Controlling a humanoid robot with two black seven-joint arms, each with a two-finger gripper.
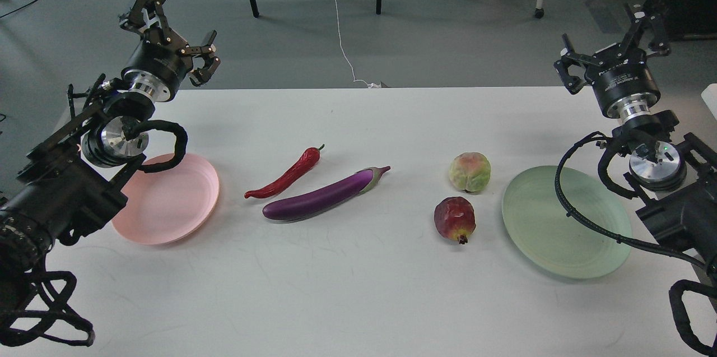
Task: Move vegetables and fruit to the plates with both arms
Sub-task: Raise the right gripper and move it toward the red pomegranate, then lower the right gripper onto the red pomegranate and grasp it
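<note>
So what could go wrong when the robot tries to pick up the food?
The peach-like fruit and pomegranate are round, so either might roll if nudged. The chili pepper lies close beside the eggplant, so the left gripper could bump one while grabbing the other.

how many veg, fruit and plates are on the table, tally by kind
vegetables: 2 (eggplant, chili pepper)
fruit: 2 (pomegranate, peach-like fruit)
plates: 2 (pink plate, green plate)
total: 6
</note>
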